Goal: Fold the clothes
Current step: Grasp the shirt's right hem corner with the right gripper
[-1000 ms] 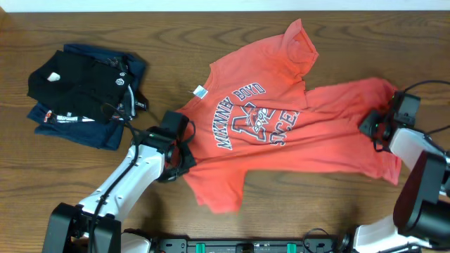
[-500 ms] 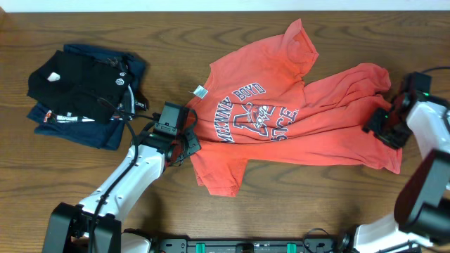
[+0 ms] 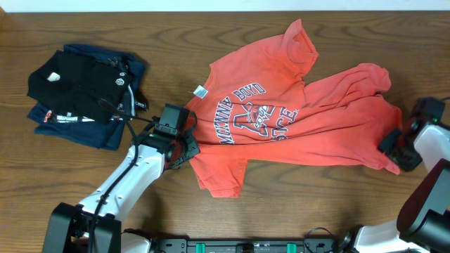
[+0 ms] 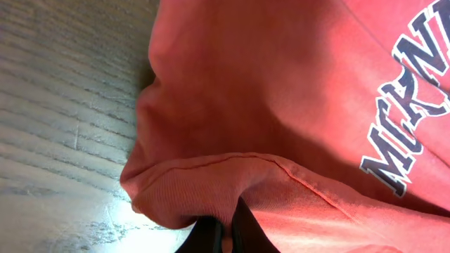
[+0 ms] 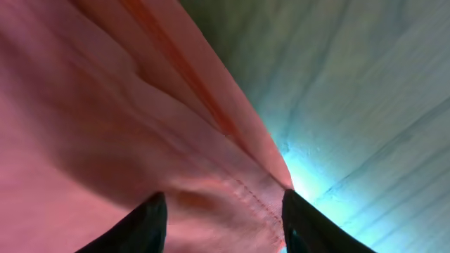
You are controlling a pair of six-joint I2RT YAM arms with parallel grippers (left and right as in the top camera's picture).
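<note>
The coral T-shirt [image 3: 281, 119] lies crumpled, print up, on the wooden table [image 3: 84, 28], centre to right. The left gripper [image 3: 186, 146] is clamped tight on a bunched fold at the shirt's near-left edge. The right gripper [image 3: 394, 146] sits at the near-right hem, jaws apart with fabric lying loosely between them. Well apart at far left, a folded black garment [image 3: 77, 84] rests on a folded navy garment [image 3: 91, 133].

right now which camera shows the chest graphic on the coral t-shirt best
Overhead: the chest graphic lies face up on the coral T-shirt, partly hidden in creases. Left wrist catches only a few letters at its right edge; right wrist shows plain fabric, no print.
</note>
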